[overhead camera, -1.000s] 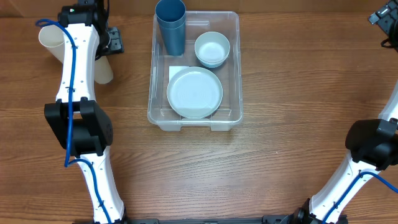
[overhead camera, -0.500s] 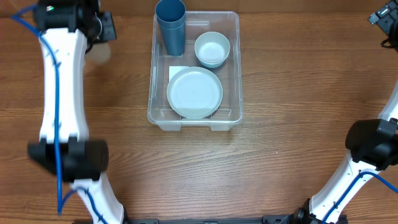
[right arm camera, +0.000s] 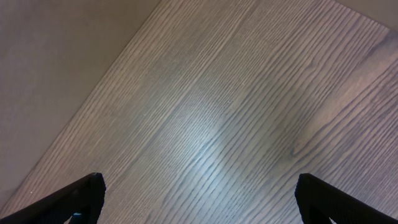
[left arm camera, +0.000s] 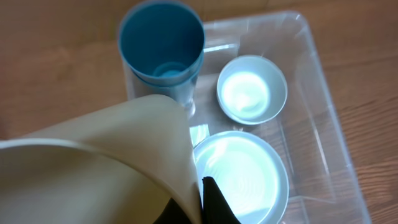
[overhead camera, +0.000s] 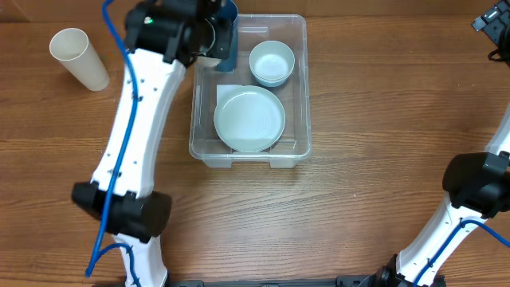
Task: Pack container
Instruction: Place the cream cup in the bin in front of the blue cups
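The clear container (overhead camera: pixel 301 80) stands at the table's middle back. It holds stacked blue cups (overhead camera: pixel 229 49) at its back left, a white bowl (overhead camera: pixel 272 62) at back right and a white plate (overhead camera: pixel 249 118) in front. My left gripper (overhead camera: pixel 213 33) hangs over the container's back left corner. In the left wrist view it (left arm camera: pixel 200 208) is shut on the rim of a cream cup (left arm camera: pixel 106 168), held above the blue cups (left arm camera: pixel 163 46), the bowl (left arm camera: pixel 252 90) and the plate (left arm camera: pixel 242 180). My right gripper (right arm camera: pixel 199 193) is open and empty over bare wood at the far right (overhead camera: pixel 488 22).
A second cream cup (overhead camera: pixel 80 57) lies tilted on the table at the back left. The container's white label (overhead camera: pixel 228 93) shows beside the plate. The left arm (overhead camera: pixel 135 127) stretches across the table left of the container.
My left arm has swung right from the table's back left to over the container's back left corner, carrying a cream cup. The other cream cup is now uncovered. The right arm has not moved.
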Motion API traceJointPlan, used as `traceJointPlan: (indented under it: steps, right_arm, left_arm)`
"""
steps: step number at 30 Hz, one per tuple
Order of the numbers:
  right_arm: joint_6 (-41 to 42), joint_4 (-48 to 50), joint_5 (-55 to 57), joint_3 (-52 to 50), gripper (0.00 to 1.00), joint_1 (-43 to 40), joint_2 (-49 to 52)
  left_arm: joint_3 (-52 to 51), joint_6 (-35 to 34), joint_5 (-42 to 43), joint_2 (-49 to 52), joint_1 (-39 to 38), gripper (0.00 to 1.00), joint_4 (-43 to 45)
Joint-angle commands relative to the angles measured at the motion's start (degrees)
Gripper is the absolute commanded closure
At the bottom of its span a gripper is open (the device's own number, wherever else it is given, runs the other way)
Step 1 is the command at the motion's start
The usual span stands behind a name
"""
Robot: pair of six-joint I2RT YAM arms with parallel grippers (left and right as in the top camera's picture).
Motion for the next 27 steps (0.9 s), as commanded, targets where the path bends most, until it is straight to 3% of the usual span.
traceJointPlan:
  steps: [1,12,13,15,16,21,27]
  right_arm:
    - [0.26,0.31,0.2,1.07,0.0,0.02,-1.2]
    - [0.26,0.28,0.2,1.07,0.0,0.02,-1.2]
    - [0.26,0.28,0.2,1.07,0.0,0.02,-1.2]
    - [0.26,0.31,0.2,1.07,0.0,0.02,-1.2]
    - [0.26,0.28,0.17,1.07,0.0,0.02,-1.2]
    - [0.26,0.31,0.2,1.07,0.0,0.02,-1.2]
    - [0.26,0.31,0.2,1.07,0.0,0.02,-1.2]
  left_arm:
    - [0.17,0.7,2.16,5.05,-0.52,0.96,0.52]
    - [0.17,1.33,1.99,17.29,-0.57,0.94,5.01]
    - [0.15,1.33,1.75,17.55,-0.57,0.79,5.22]
    - [0.17,1.33,0.31,17.55,-0.57,0.41,5.42]
    - [0.26,1.31,-0.15,17.51,-0.57,0.33,5.46]
    - [0.79,1.25,-0.26,15.34,-0.57,0.31,5.88]
    - [4.55,1.33,-2.08,4.74,-0.63,0.3,4.74]
